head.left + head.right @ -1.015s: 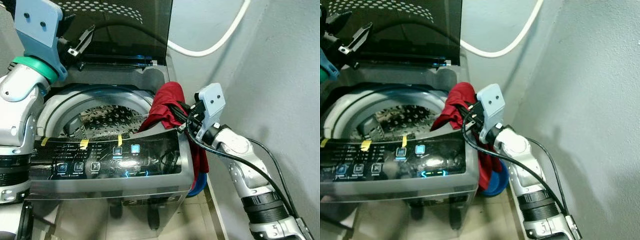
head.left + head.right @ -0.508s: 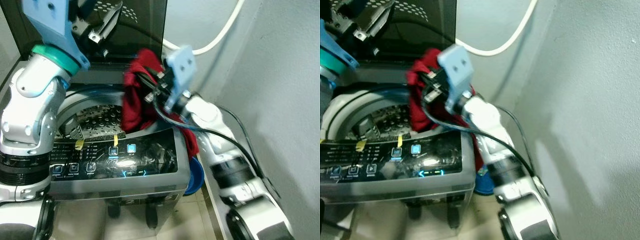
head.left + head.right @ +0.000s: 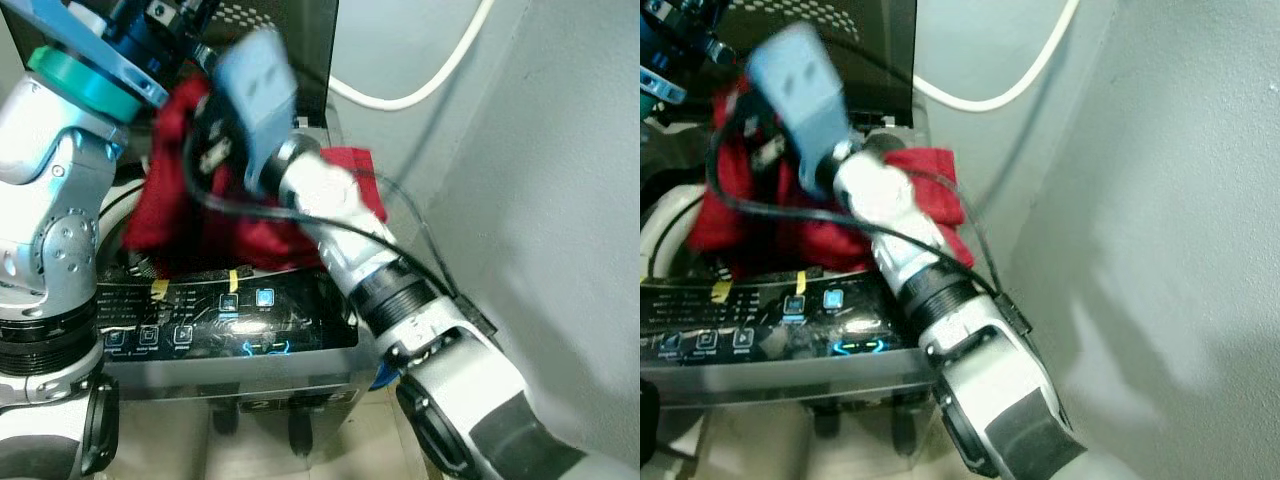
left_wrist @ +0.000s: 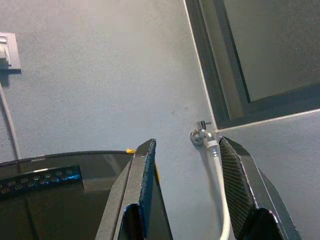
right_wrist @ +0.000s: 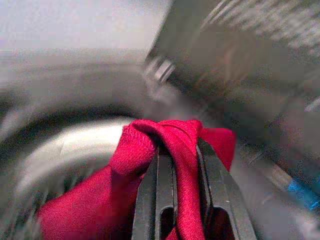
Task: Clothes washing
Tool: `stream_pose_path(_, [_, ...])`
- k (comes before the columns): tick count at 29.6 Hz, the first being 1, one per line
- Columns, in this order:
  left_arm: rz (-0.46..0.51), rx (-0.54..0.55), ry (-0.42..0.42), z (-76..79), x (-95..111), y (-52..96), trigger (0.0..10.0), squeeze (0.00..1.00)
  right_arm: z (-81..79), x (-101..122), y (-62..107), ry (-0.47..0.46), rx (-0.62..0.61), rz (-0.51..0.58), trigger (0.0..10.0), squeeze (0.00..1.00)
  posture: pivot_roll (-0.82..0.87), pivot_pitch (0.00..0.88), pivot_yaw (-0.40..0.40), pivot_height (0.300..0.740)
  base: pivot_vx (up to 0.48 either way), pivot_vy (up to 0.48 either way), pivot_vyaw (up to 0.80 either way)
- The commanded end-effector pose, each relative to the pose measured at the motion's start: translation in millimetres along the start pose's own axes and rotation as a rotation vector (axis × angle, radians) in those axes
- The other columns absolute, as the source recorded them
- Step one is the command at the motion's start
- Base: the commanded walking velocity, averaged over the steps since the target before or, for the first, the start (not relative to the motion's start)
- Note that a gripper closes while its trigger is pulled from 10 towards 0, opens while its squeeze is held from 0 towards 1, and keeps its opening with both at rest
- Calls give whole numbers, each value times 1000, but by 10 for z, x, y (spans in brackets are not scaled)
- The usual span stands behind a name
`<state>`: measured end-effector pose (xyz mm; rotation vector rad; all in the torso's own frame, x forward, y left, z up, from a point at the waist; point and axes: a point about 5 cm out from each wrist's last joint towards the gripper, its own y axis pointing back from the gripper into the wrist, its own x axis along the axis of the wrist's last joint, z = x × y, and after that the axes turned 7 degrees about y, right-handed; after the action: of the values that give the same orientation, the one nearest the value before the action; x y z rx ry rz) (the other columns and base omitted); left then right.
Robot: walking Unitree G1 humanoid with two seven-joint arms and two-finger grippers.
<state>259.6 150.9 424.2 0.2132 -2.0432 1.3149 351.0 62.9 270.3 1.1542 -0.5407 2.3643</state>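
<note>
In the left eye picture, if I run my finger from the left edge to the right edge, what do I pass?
The robot's silver left arm → the red cloth held over the washing machine → the right arm reaching across → the white hose on the wall → the bare grey wall.

Washing machine (image 3: 240,345) sits near-centre, its control panel (image 3: 220,318) along the near edge, lid (image 3: 290,40) standing up at the far side. Wall (image 3: 540,200) to the right, hose (image 3: 420,90) running across it behind the machine. Garment (image 3: 190,215) hangs over the tub opening, clamped in the right pincer (image 5: 177,170). Left pincer (image 4: 187,190) raised far left, fingers apart, near the lid.
</note>
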Motion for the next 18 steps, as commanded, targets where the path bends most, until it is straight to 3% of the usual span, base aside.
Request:
stream_pose_path(1, [-5, -6, 4, 12, 9, 12, 10000, 0, -143, 28, -42, -18, 50, 22, 10000, 624, 72, 93, -45, 740, 0, 0, 0])
stream_pose_path(2, [-10, -8, 11, 7, 3, 17, 10000, 0, -129, 15, -35, -39, 57, 30, 10000, 1000, 69, 92, -42, 740, 0, 0, 0])
stream_pose_path(6, [-17, -8, 18, -7, -11, 23, 10000, 0, -68, 13, -9, -74, 61, 57, 10000, 1000, 58, 93, -32, 740, 0, 0, 0])
stream_pose_path(7, [-23, -8, 24, -12, -23, 24, 10000, 0, 31, 24, 33, -100, 45, 85, 10000, 1000, 52, 93, -28, 740, 0, 0, 0])
stream_pose_path(12, [-29, -9, 32, -15, -38, 26, 10000, 0, 186, 43, 107, -137, 15, 124, 10000, 1000, 47, 93, -25, 740, 0, 0, 0])
stream_pose_path(15, [-38, -7, 36, -11, -55, 26, 10000, 0, 493, 45, 334, -152, -46, 165, 10000, 1000, 44, 95, -20, 740, 0, 0, 0])
stream_pose_path(17, [-39, -7, 37, -8, -59, 26, 10000, 0, 555, 36, 410, -140, -54, 168, 10000, 1000, 44, 95, -20, 740, 0, 0, 0])
stream_pose_path(18, [-42, -6, 37, -7, -64, 27, 10000, 0, 609, 16, 534, -99, -39, 169, 10000, 290, 43, 95, -20, 740, 0, 0, 0])
